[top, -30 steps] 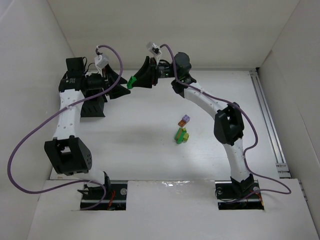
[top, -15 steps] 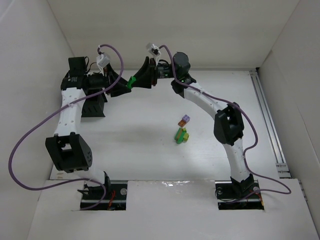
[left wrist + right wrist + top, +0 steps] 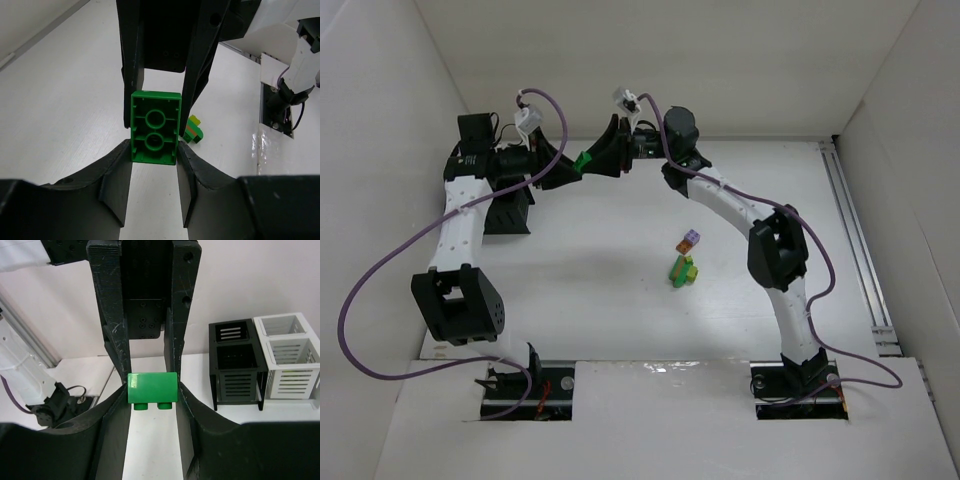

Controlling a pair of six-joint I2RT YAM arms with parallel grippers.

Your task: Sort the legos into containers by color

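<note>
Two grippers meet on one green brick, held in the air over the far left part of the table, level with the wrists.

Finding 1: the brick lies straight between the two sets of tips. The left gripper reaches it from the left and the right gripper from the right. Its long axis appears to run along the line from one gripper to the other, so each takes one end.

Finding 2: in the left wrist view the brick's hollow underside faces the camera. The right gripper's fingers flank most of its length and look clamped on it. The left fingers touch only its near corners, and I cannot tell whether they are squeezing or merely resting there.

Finding 3: the black rack stands beneath the left arm, with a white rack just beside it. The left arm is plainly the nearer.

Judgement: this is a handover. The right should let go only once the left has a firm pinch.

Finding 4: the remaining legos lie in a small cluster at mid-table, well apart from both grippers.
</note>
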